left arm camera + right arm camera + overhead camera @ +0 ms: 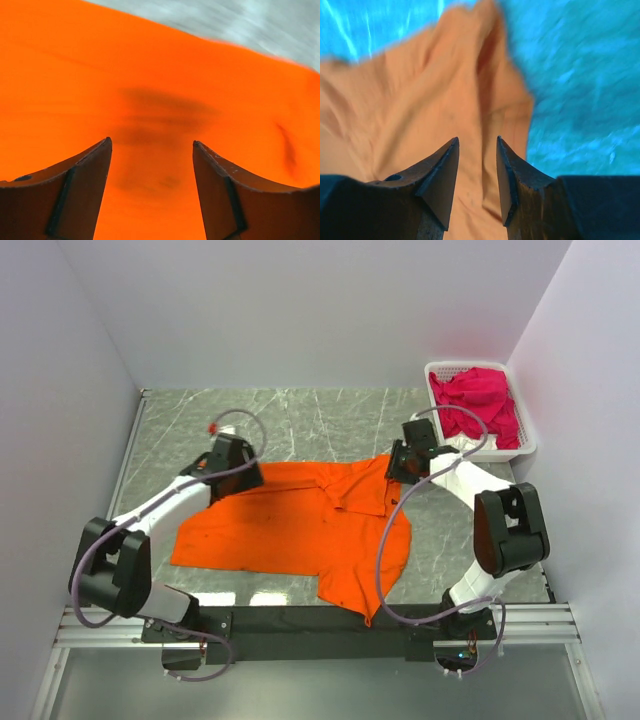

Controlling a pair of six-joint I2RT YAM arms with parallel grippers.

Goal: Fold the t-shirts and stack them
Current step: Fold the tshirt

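Left gripper (pixel 151 141), fingers spread, and right gripper (pixel 477 138), narrowly parted, pinch nothing above the orange t-shirt (pixel 290 525)'s far edge. It lies flat mid-counter (pixel 300 420), seemingly ready for folding. Magenta t-shirts (pixel 478 400) wait in the far-right basket (pixel 465 366).

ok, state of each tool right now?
Left tool: open, above the orange t-shirt, holding nothing.
Right tool: open, narrower gap, holding nothing.

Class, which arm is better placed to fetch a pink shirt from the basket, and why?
Right, probably. The right gripper hovers close to the white basket holding the pink shirts; the left gripper sits across the orange shirt.
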